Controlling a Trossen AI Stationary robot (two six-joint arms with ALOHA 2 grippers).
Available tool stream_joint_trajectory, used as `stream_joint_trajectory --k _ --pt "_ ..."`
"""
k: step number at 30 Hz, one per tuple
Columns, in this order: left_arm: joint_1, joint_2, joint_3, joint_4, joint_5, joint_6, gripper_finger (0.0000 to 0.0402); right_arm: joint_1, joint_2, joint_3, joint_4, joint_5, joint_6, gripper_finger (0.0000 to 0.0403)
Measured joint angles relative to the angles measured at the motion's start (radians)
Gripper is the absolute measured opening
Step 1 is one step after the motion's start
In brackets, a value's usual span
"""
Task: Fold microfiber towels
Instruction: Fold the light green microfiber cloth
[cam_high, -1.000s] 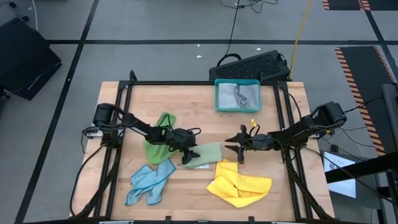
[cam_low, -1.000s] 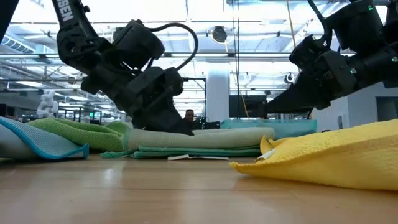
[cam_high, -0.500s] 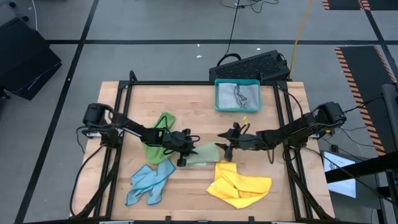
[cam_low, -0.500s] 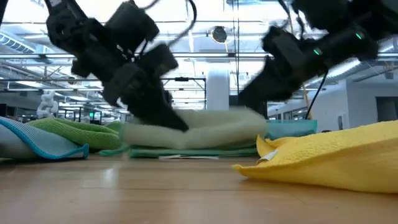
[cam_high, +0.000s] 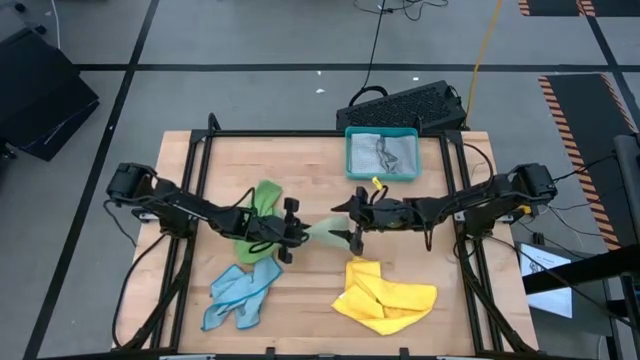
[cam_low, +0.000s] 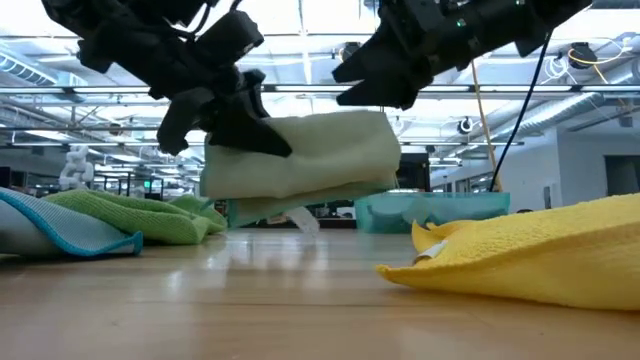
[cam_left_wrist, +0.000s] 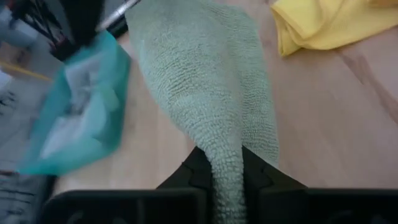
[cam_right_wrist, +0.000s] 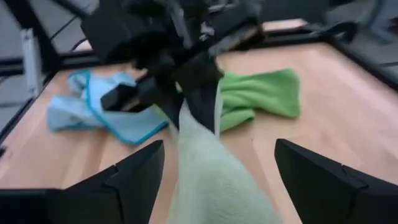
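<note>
A folded pale green towel (cam_high: 322, 232) hangs in the air over the table's middle, between my two grippers. My left gripper (cam_high: 290, 232) is shut on its left end. My right gripper (cam_high: 348, 220) is open at its right end, with one finger (cam_right_wrist: 134, 177) on either side of the cloth (cam_right_wrist: 211, 180). A bright green towel (cam_high: 255, 215), a light blue towel (cam_high: 240, 292) and a yellow towel (cam_high: 385, 298) lie crumpled on the tabletop. My left gripper pinches the pale green towel's left end (cam_left_wrist: 225, 163) between its two fingers, where the folded layers are bunched narrow. The fingers come from the table's left, slanting a little downward. The towel (cam_low: 300, 155) is lifted clear of the table and reaches out toward the right gripper. My right gripper (cam_low: 375, 85) has its open fingers around the towel's other end; I cannot tell whether they touch it.
A teal tray (cam_high: 350, 155) with a grey cloth in it stands at the far middle of the table, and a black case (cam_high: 405, 105) lies behind it. A black frame runs around the table. Bare wood shows between the yellow and light blue towels.
The pale green towel lay folded on the table; now it is lifted clear. My left gripper has risen with it, moved toward the far edge and rolled its wrist. My right gripper has risen and gone toward the table's left, up to the towel's right end.
</note>
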Motion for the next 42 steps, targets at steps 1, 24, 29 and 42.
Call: stream_joint_trajectory --k 1,24,29,42 --pt "-0.005 0.0 0.0 0.002 -0.005 0.016 0.003 -0.01 0.0 0.0 -0.009 -0.03 -0.006 0.0298" --pt "0.021 -0.001 0.0 0.065 -0.045 0.02 0.0034 -0.063 0.125 -0.001 0.039 -0.144 0.047 0.0246" --pt "0.021 -0.001 0.0 0.064 -0.045 -0.008 0.0035 -0.069 0.132 -0.001 0.064 -0.144 0.03 0.0145" --pt "0.043 -0.004 0.003 0.098 -0.121 -0.209 0.011 -0.127 0.026 0.0 -0.053 -0.193 -0.02 0.0032"
